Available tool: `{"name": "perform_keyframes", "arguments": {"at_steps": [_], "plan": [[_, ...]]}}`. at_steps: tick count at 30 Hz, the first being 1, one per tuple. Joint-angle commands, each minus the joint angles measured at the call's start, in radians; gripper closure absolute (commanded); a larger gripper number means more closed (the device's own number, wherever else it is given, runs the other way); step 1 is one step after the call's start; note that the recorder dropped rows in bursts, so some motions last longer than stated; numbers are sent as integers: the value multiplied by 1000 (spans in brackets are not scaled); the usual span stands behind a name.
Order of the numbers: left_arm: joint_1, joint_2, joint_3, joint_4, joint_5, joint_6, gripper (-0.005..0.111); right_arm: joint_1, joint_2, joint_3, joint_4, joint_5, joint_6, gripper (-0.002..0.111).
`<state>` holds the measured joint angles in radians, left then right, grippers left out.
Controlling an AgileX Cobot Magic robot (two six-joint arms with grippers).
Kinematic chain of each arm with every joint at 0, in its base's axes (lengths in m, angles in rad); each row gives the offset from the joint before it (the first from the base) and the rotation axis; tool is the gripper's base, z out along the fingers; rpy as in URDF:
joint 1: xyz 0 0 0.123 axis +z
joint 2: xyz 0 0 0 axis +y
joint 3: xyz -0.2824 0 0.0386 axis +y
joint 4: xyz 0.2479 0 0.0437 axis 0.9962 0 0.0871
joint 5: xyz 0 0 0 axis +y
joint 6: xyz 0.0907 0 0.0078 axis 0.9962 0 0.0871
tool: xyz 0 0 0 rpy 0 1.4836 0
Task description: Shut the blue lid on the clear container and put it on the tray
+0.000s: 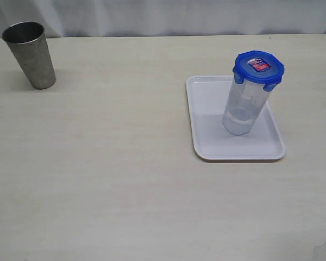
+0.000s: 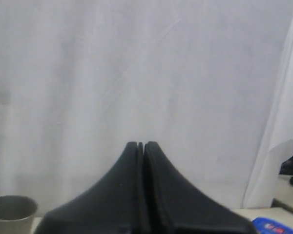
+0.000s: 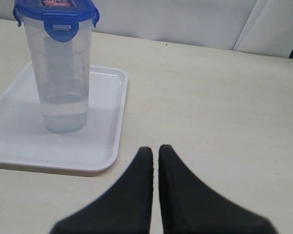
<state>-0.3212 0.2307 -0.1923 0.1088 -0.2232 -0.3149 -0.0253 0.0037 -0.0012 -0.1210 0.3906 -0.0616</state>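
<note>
Exterior view: clear container [image 1: 242, 111] upright on tray [image 1: 206, 119], blue lid [image 1: 258, 67] on top, left gripper [image 2: 140, 145] closed empty, right gripper [image 3: 155, 151] closed empty.

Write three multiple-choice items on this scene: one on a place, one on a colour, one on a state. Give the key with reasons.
1. Where does the clear container stand?
A. on the tray
B. beside the steel cup
C. on the bare table

2. What colour is the lid?
A. red
B. blue
C. green

3. How is the right tool?
A. open
B. shut on the lid
C. shut, holding nothing

Key: 1 A, its base rests inside the tray's rim. 2 B, the lid is plainly blue. 3 C, its fingers meet over bare table, apart from the container.
</note>
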Motion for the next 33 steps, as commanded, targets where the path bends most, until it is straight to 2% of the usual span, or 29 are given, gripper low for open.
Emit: {"name": "perform_keyframes", "arguments": {"at_steps": [1, 3, 8, 15, 18, 22, 28, 33], "plan": [[63, -147, 107, -39, 5, 116, 107, -7, -4, 1, -6, 0, -3, 104], [102, -220, 150, -39, 6, 116, 107, -7, -4, 1, -6, 0, -3, 104], [166, -231, 192, -34, -60, 145, 107, -7, -4, 1, -6, 0, -3, 104], [187, -231, 192, -41, 75, 186, 107, -7, -4, 1, -6, 0, -3, 104], [188, -231, 192, -67, 171, 292, 107, -7, -4, 1, -6, 0, -3, 104], [217, -231, 192, -223, 278, 471, 107, -7, -4, 1, -6, 0, -1, 104], [220, -231, 192, -226, 368, 473, 107, -7, -4, 1, -6, 0, -1, 104], [277, -231, 192, -211, 458, 445, 107, -7, -4, 1, -6, 0, -1, 104]]}}
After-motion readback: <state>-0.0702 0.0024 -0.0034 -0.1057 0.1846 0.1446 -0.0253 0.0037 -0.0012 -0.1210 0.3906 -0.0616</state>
